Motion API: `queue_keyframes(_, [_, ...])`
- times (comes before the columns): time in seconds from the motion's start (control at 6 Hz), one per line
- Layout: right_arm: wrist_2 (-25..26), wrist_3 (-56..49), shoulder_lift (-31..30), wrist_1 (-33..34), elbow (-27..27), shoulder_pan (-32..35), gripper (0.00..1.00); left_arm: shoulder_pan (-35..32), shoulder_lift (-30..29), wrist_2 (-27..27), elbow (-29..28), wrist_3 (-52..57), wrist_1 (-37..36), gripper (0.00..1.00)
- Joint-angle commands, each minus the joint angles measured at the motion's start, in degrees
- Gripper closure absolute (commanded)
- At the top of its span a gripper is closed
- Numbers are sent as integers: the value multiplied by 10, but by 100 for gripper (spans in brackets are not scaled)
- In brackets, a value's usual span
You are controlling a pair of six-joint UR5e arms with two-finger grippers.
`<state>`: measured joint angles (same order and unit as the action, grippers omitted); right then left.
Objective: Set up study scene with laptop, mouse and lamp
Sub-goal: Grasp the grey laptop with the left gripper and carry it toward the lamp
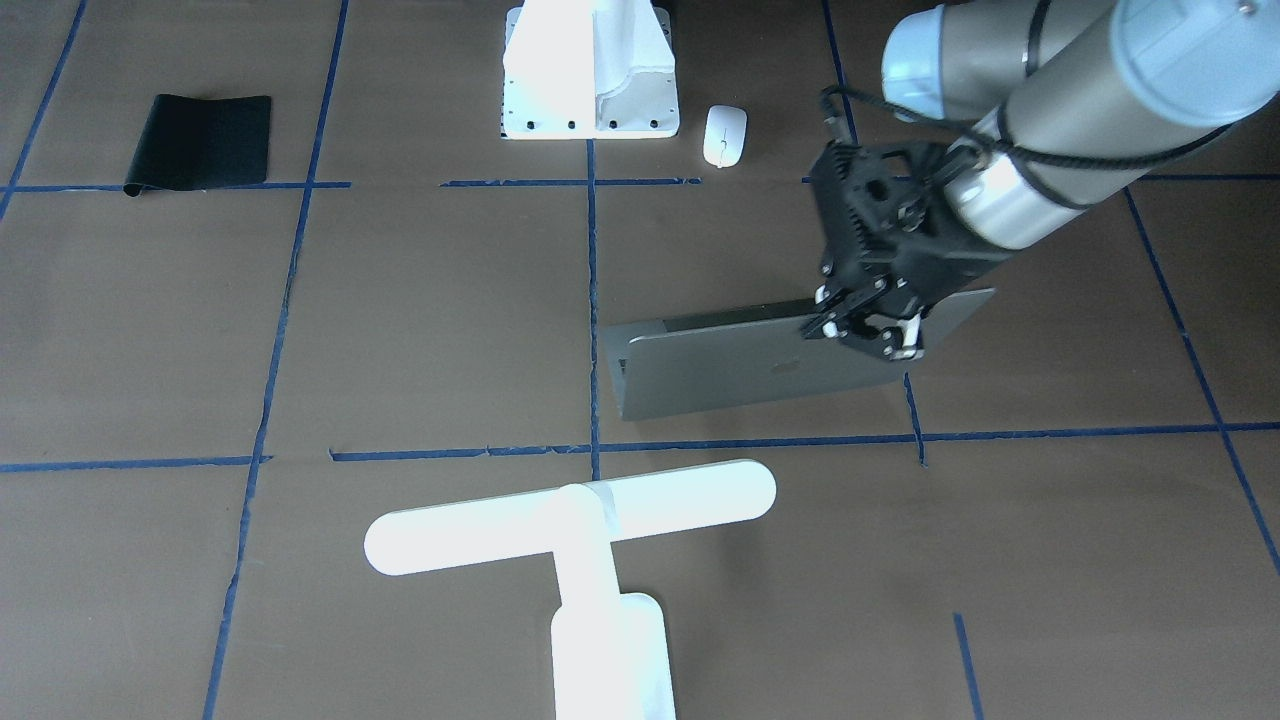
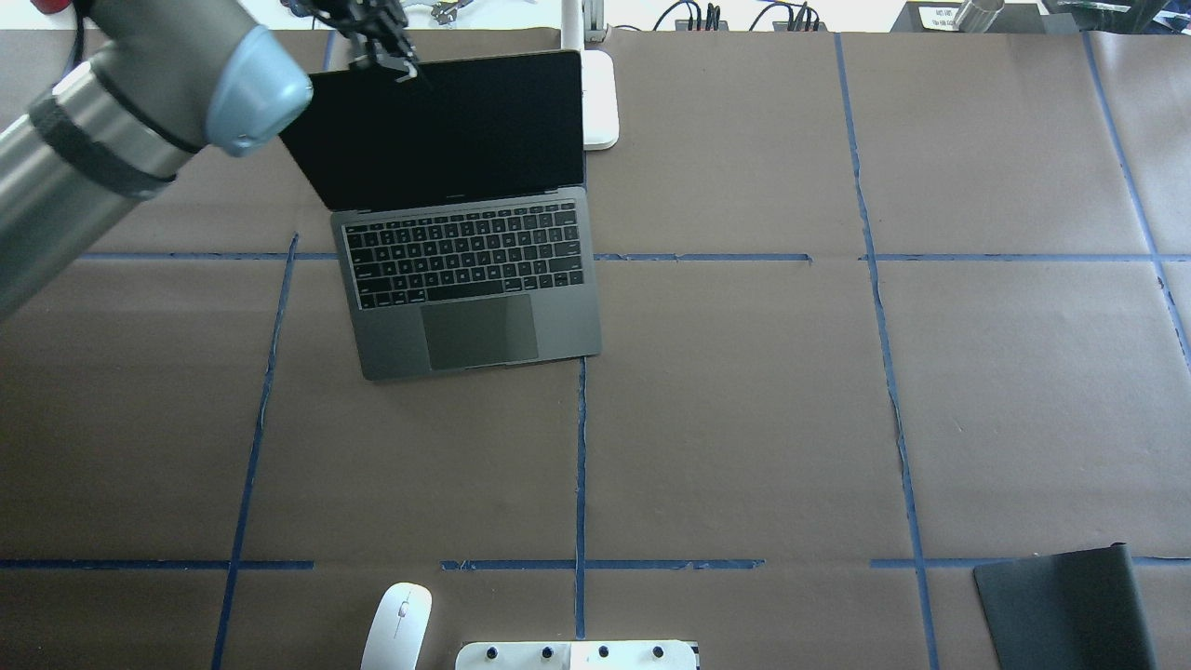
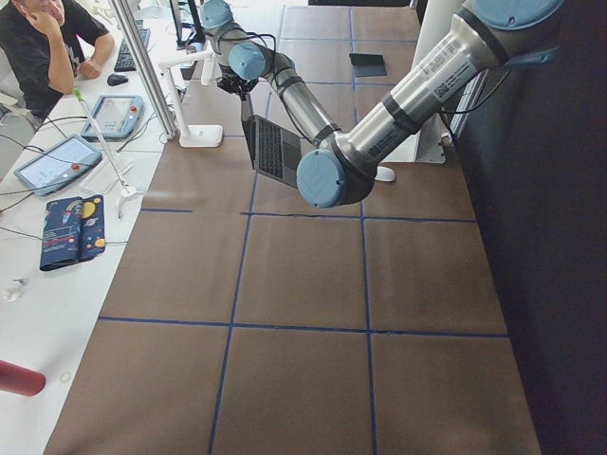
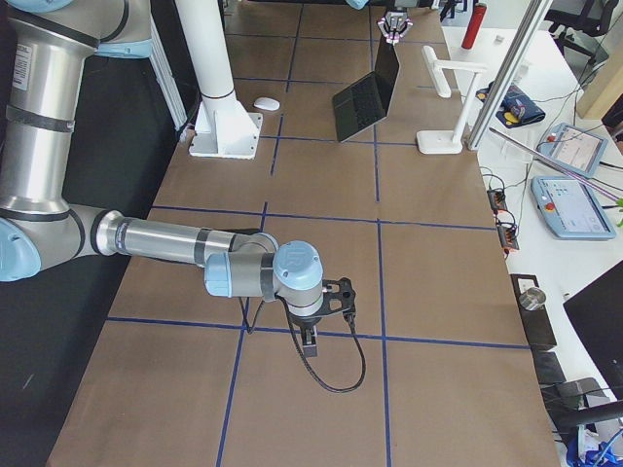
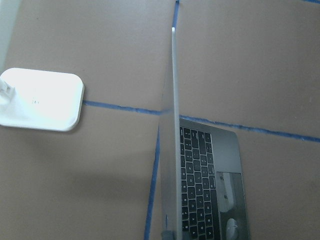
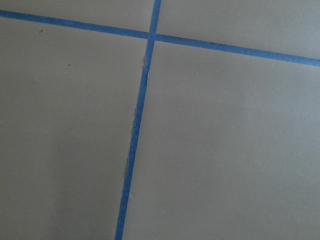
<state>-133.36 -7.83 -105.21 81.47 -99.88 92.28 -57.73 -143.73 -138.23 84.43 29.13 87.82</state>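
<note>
The grey laptop (image 2: pixel 465 270) hangs open above the table, keyboard towards the robot; the front-facing view shows its lid back (image 1: pixel 740 370). My left gripper (image 1: pixel 865 330) is at the lid's top edge, away from the corners, its fingers on either side of the edge, and looks shut on it. The left wrist view shows the lid edge-on (image 5: pixel 173 100). The white mouse (image 2: pixel 398 625) lies near the robot base. The white T-shaped lamp (image 1: pixel 570 520) stands behind the laptop. My right gripper (image 4: pixel 307 341) hangs low over bare table far from these; I cannot tell whether it is open or closed.
The white robot base (image 1: pixel 590 80) is at the table's near edge, next to the mouse. A black mat (image 2: pixel 1070 605) lies at the robot's right front corner. Blue tape lines (image 6: pixel 140 110) cross the brown table. A person sits at the desk beyond the lamp (image 3: pixel 47 47).
</note>
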Motion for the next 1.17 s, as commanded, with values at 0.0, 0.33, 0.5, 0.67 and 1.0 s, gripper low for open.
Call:
queue_keyframes(0.0, [-1,0,0,-1,6,0,0,32,-108,40,-119,-3,6,100])
queue_keyframes(0.33, [-1,0,0,-1,7,0,0,36,-117,42,-179,-6,72,100])
queue_keyframes(0.5, [-1,0,0,-1,7,0,0,36,-115,42,-188,-9,73,100])
queue_keyframes(0.67, [-1,0,0,-1,7,0,0,36,-115,43,-193,-13,78,100])
queue_keyframes(1.0, [-1,0,0,-1,7,0,0,35,-103,43,-186,-28,131,79])
